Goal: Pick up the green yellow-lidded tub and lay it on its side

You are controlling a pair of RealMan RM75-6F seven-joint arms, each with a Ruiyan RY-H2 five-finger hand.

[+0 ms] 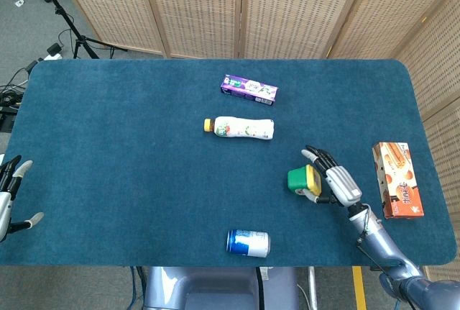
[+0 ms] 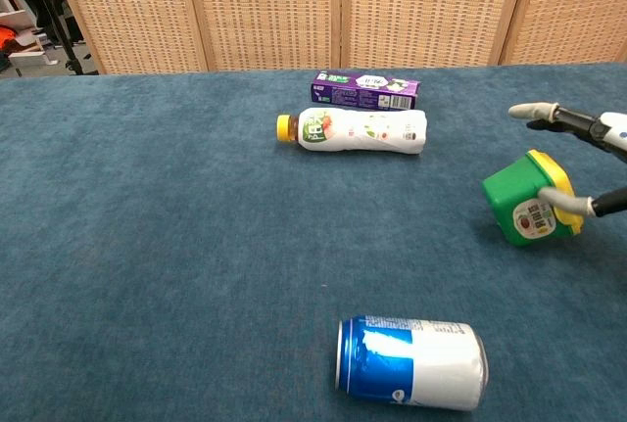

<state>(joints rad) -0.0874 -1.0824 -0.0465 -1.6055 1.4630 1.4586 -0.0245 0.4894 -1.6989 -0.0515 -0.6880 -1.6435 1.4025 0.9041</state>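
Observation:
The green yellow-lidded tub (image 1: 300, 179) (image 2: 519, 205) lies on its side on the blue table cloth at the right, lid facing my right hand. That right hand (image 1: 336, 183) (image 2: 602, 130) sits just right of the tub with its fingers spread. The upper fingers stand clear above the tub, while the thumb (image 2: 573, 205) lies against the lid's edge. My left hand (image 1: 11, 196) hangs off the table's left edge, fingers apart and holding nothing.
A white bottle (image 1: 241, 128) (image 2: 361, 130) and a purple box (image 1: 249, 89) (image 2: 365, 90) lie at mid-table. Near the front edge lies a blue can (image 1: 248, 242) (image 2: 411, 362). An orange biscuit box (image 1: 397, 179) sits right of my right hand.

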